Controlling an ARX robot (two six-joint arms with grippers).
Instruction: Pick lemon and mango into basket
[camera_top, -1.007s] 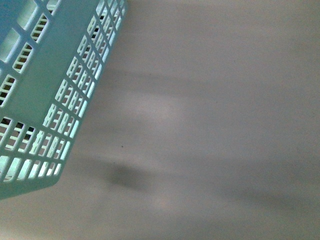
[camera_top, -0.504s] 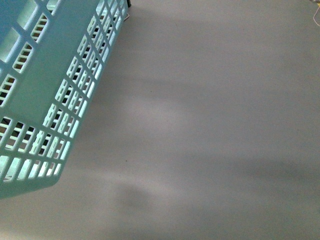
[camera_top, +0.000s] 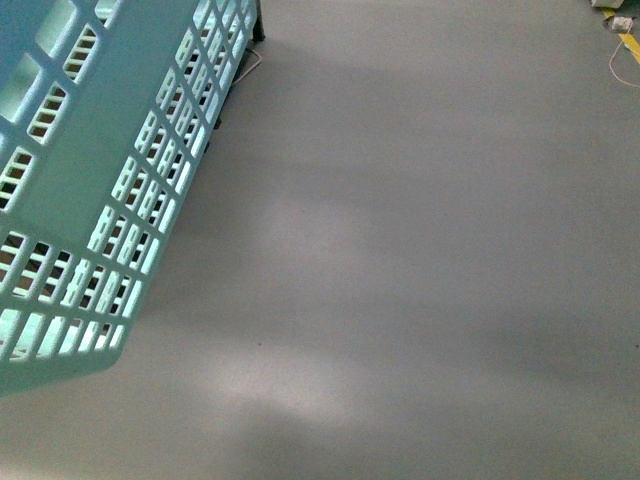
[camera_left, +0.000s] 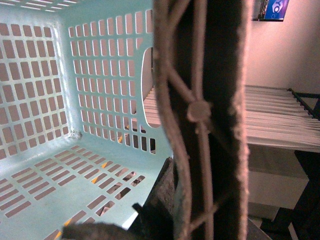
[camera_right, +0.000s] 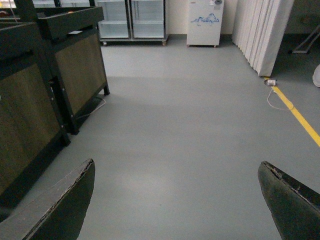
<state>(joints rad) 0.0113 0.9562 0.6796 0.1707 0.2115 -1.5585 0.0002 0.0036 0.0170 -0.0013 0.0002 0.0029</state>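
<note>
The pale teal basket (camera_top: 90, 190) fills the left of the front view, hanging above the grey floor. In the left wrist view I look into its slotted inside (camera_left: 55, 165), which holds no fruit. Its brown handle (camera_left: 200, 110) crosses close in front of the camera. My left gripper (camera_left: 165, 210) is shut on the basket at that handle. My right gripper (camera_right: 177, 200) is open over bare floor, its dark fingers (camera_right: 65, 205) wide apart with nothing between them. The lemon and the mango are out of view.
Dark wooden stands (camera_right: 45, 85) line one side of the grey floor (camera_right: 185, 125). Glass-door fridges (camera_right: 132, 17), a white cabinet (camera_right: 205, 22) and a folding partition (camera_right: 260, 32) stand at the far end. A yellow floor line (camera_right: 297, 117) and a cable (camera_top: 620, 55) lie nearby.
The floor has slid down the front view. A dark stand leg and the yellow floor line have come in at the top. The basket keeps its place in the picture.
</note>
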